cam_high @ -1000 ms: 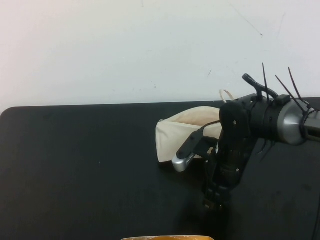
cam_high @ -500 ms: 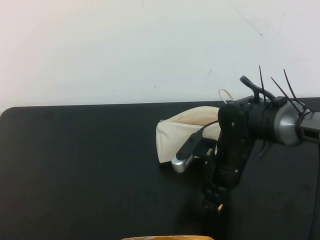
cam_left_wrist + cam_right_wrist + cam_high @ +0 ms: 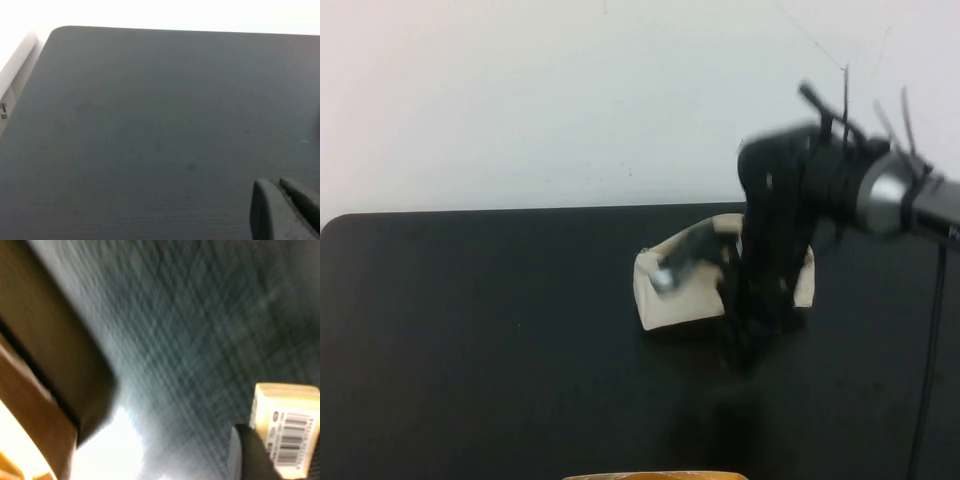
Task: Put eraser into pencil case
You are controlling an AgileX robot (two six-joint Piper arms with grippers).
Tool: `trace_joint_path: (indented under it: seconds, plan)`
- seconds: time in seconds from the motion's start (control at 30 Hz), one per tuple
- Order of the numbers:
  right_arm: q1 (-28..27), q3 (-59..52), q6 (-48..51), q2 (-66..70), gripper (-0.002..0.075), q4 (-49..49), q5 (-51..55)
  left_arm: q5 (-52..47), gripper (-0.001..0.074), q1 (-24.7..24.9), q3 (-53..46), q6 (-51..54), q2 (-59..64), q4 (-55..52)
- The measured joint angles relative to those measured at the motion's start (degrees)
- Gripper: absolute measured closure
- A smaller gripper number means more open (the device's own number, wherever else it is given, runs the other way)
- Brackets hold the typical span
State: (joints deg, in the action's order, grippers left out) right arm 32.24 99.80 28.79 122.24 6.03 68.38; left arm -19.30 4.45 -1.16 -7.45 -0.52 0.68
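My right pincer (image 3: 745, 345) is clenched on the eraser (image 3: 286, 436), which my right wrist view shows pinched at the tip of a dark finger, its barcode label facing the camera. In the high view the eraser itself is hidden behind my arm and too blurred to pick out. The pencil case (image 3: 675, 290) lies on the black surface (image 3: 480, 330) just beyond my right pincer and a little to my left, so near that my arm overlaps it. Its long axis runs across me, left to right, and I cannot tell from here where the zip opening sits. That is what the coming move turns on, I think: carrying the eraser forward and over the pouch mouth before letting go.

My right arm is clearly the nearer one. My left pincer (image 3: 287, 210) hangs over bare surface, well away from both things, and it is closed.

The only marking is the black barcode; its digits are unreadable.
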Motion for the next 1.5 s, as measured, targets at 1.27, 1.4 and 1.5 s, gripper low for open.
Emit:
trace_joint_path:
  seconds: [1.27, 1.4, 1.5]
  plan:
    - [0.0, 23.6, -10.9, -3.8, 0.0388, -16.0, 1.2, 0.0, 0.0738, 0.0, 0.0, 0.0, 0.0, 0.0]
    - [0.0, 23.6, -10.9, -11.8, 0.0445, -17.1, 1.2, 0.0, 0.0738, 0.0, 0.0, 0.0, 0.0, 0.0]
    - [0.0, 23.6, -10.9, -18.5, 0.0538, -17.3, 1.2, 0.0, 0.0738, 0.0, 0.0, 0.0, 0.0, 0.0]
